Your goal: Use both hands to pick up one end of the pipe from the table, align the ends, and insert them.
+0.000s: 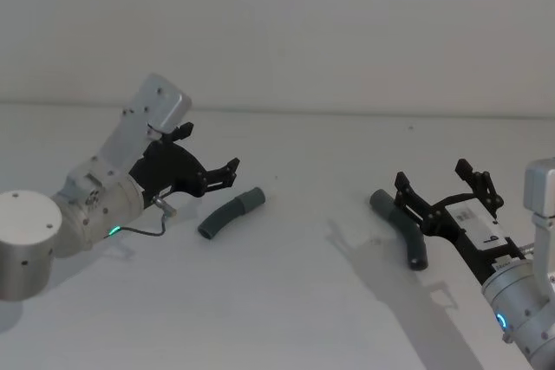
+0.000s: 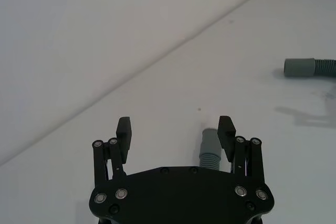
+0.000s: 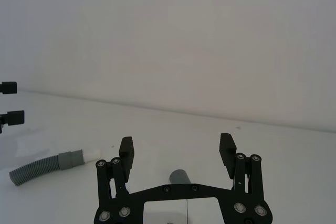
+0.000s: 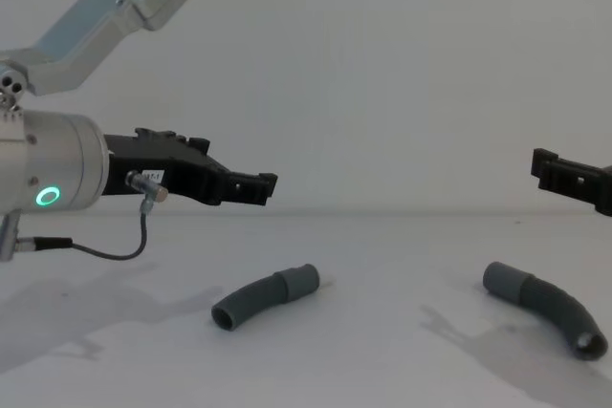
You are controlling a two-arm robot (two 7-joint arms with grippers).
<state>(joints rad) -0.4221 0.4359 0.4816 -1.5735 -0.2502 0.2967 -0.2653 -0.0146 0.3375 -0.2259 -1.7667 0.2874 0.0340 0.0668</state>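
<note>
Left claw (image 1: 208,149) and right claw (image 1: 432,172) both spread wide, empty, hanging over table (image 1: 303,309).
Each hovers above its own hose piece, likely lining up a straddle grasp: left piece (image 1: 227,217) lies just ahead of and below left claw, right piece (image 1: 403,230) right under right claw. Cuffs (image 1: 253,199) face inward between the claws, so mating should need little turning; white stub (image 3: 92,153) sticks out of left piece's cuff.
</note>
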